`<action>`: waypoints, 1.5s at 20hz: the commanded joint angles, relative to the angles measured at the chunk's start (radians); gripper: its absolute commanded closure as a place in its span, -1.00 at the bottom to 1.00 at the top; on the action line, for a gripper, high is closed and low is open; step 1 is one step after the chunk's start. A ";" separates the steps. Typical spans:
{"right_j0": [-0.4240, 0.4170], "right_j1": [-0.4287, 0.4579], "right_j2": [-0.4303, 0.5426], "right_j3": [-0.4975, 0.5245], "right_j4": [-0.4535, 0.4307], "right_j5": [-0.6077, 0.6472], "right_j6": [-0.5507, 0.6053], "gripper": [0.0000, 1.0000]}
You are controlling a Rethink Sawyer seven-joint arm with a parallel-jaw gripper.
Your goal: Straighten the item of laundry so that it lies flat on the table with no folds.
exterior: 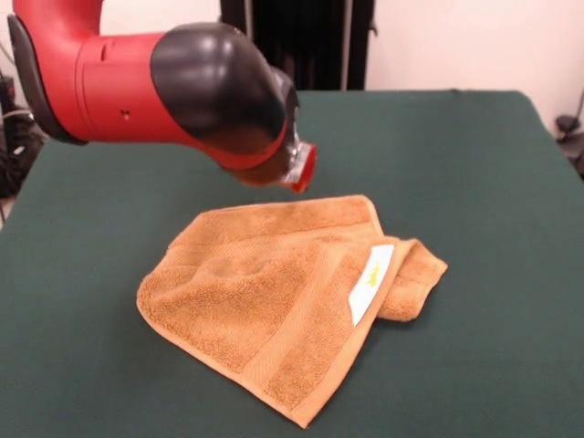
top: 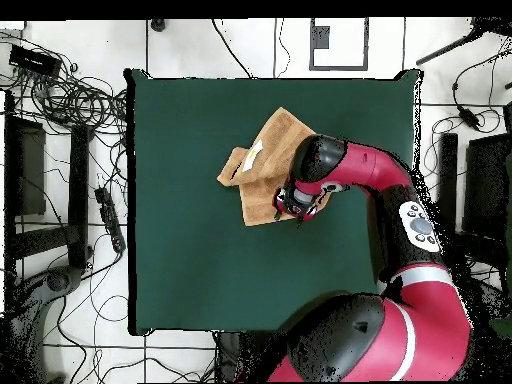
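Note:
The item of laundry (exterior: 265, 292), an orange-tan terry towel, lies rumpled on the dark green table (exterior: 484, 192). Its right end is folded back on itself, showing a white tag (exterior: 371, 284) and a rolled lump beside it. A woven band runs along the near edge. In the overhead view the towel (top: 262, 165) sits in the table's (top: 200, 240) upper middle, with the tag (top: 251, 154) near its left corner. My gripper (exterior: 296, 168) hangs at the towel's far edge, mostly hidden by the wrist; from above, the gripper (top: 293, 204) is over the towel's lower right edge.
The red and black arm (top: 380, 180) reaches in over the table's right side in the overhead view. Cables (top: 80, 100) and dark boxes (top: 30, 170) lie on the tiled floor left of the table. A black stand (exterior: 306, 41) rises behind the far edge.

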 commanded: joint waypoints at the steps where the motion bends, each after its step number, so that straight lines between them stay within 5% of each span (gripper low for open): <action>1: 0.016 -0.017 0.077 0.115 0.061 0.074 -0.088 -1.00; 10: 0.024 -0.100 0.044 0.195 -0.017 -0.202 -0.041 -1.00; 21: 0.001 -0.380 0.088 0.402 0.111 -0.370 0.022 -1.00; 30: 0.007 -0.321 0.112 0.391 0.222 -0.439 0.039 -1.00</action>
